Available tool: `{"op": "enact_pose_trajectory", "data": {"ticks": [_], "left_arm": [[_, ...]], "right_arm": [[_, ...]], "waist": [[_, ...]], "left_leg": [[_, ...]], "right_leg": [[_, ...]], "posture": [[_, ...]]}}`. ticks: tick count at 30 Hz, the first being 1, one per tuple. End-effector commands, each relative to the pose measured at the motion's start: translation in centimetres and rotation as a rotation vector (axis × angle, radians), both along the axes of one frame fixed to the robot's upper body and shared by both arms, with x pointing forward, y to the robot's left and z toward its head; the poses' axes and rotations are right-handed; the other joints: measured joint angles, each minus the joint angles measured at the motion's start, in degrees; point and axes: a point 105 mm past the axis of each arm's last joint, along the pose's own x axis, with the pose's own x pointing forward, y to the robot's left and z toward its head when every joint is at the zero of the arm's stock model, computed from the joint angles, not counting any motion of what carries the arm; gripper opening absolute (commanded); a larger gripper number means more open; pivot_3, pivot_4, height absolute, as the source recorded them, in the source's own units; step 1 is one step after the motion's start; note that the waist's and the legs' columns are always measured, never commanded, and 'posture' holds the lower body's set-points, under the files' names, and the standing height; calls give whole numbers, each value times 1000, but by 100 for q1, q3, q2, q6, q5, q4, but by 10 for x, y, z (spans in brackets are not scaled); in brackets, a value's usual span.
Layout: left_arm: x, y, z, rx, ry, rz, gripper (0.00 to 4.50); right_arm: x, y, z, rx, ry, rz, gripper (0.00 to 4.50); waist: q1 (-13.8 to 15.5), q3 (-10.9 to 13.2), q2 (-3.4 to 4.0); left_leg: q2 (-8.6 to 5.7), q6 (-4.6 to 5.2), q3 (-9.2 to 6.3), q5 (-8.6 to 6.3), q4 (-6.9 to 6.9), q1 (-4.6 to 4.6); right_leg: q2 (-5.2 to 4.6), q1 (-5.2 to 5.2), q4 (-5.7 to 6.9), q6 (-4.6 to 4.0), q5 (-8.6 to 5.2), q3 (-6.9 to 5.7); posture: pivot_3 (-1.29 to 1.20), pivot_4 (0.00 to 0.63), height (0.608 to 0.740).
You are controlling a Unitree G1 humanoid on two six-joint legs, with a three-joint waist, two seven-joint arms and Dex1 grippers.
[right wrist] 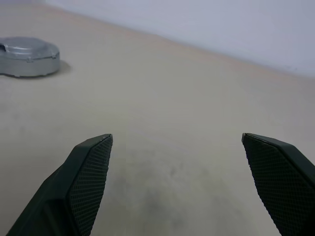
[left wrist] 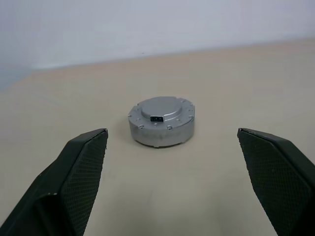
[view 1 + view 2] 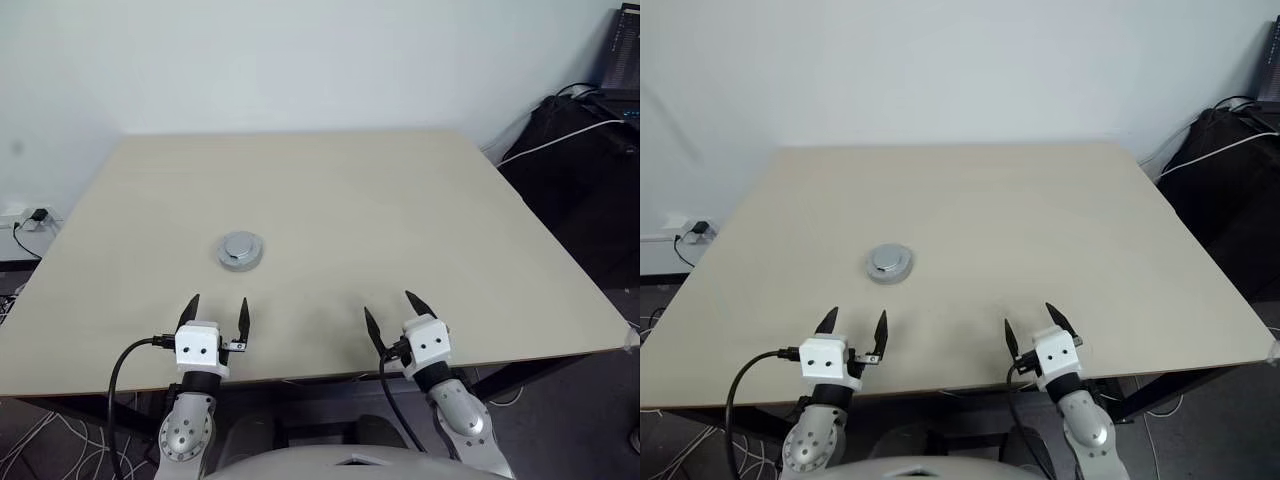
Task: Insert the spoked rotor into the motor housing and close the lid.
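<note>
The flat pale grey round lid (image 3: 240, 249) is sitting closed on the round silver metal motor housing (image 2: 162, 132), left of centre on the pale wooden table (image 3: 400, 220). The left gripper (image 3: 215, 318) and right gripper (image 3: 398, 318) are hovering at the near edge, jaws spread and empty. A careless swing could be knocking the assembly and unseating the lid.

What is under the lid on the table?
The lid sits closed on a grey round body, which rests on the table. What is inside is covered and cannot be seen.
</note>
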Motion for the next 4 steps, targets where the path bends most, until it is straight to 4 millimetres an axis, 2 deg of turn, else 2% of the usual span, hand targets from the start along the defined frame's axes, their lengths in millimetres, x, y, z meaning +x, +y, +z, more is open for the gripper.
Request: {"op": "enact_pose_trajectory", "data": {"ticks": [1,4], "left_arm": [[4,-6,13,-4,-55,-15,4472],[4,-7,10,-15,-45,-22,4472]], "right_arm": [[-1,22,23,10,-63,12,4500],[-5,35,31,18,-64,12,4500]], "waist": [[1,0,0],[0,-1,0]], "left_leg": [[1,0,0,0,0,0],[2,0,0,0,0,-2]], "right_leg": [[0,-1,0,0,0,0],[0,-1,0,0,0,0]], "posture": [[0,0,740],[0,0,740]]}}
